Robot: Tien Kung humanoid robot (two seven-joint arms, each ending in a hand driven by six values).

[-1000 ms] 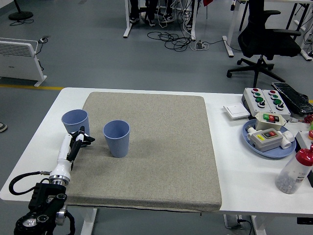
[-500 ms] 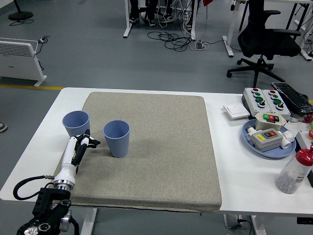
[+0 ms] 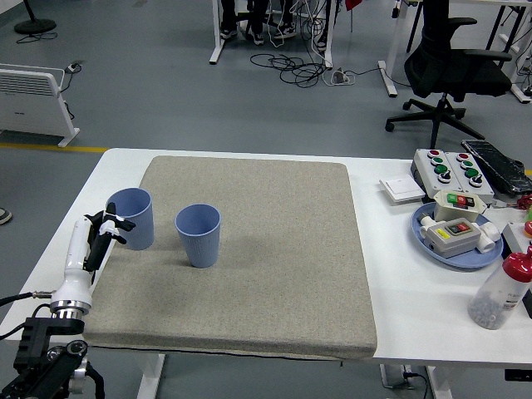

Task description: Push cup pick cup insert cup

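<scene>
The main risk is the left cup (image 3: pixel 131 218) tipping instead of sliding: the left hand (image 3: pixel 100 235) is sitting at the cup's nine o'clock side, and a push landing high on the wall, with the mat (image 3: pixel 274 266) dragging at the base, could topple it. A crooked push could also send it spinning wide of the second cup (image 3: pixel 198 235), or knock that one over. The fingers are lying loosely apart, gripping nothing; whether they are touching the cup is hard to tell. Both cups are blue, tapered, upright and empty, standing on the mat's nine o'clock side, the second at the first's four o'clock, near but apart.
</scene>
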